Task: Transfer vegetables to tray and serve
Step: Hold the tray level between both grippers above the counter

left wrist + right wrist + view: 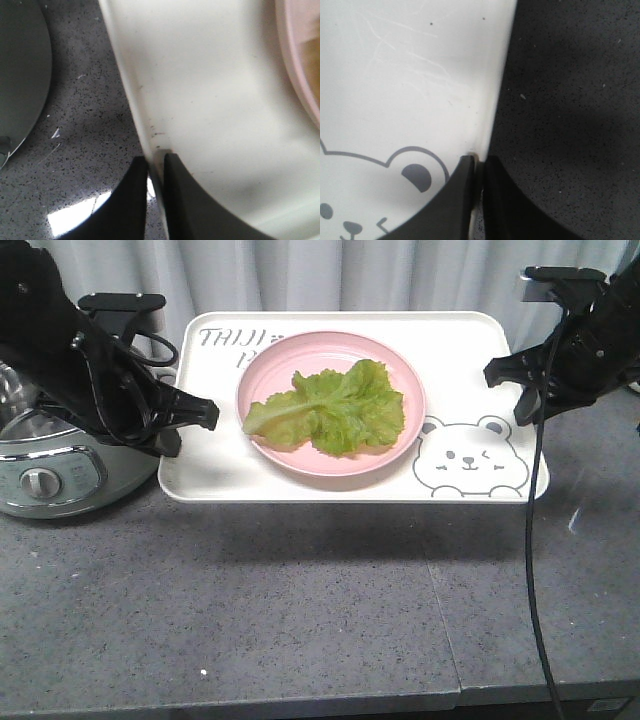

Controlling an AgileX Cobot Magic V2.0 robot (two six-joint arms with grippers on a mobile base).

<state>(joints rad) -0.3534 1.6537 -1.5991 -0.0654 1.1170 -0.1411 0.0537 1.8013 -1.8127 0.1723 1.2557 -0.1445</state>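
Kitchen-style setup, grey speckled stone countertop (300, 620), silver electric cooker (40, 475), pale curtain (350, 270) behind

My left gripper (156, 159) was clamped on the left rim of the cream tray (215, 100). One black finger (129, 202) sat outside the rim and the other inside, with the rim pinched in the thin gap between them and a few dark specks on it just above the tips. Left of the rim was grey speckled countertop (85, 125) with a bright glare patch (75, 216) low down and a dark curved body (22, 75) at the far left edge that I couldn't identify. The blurred edge of a pink plate (300, 75) sat on the tray at upper right.
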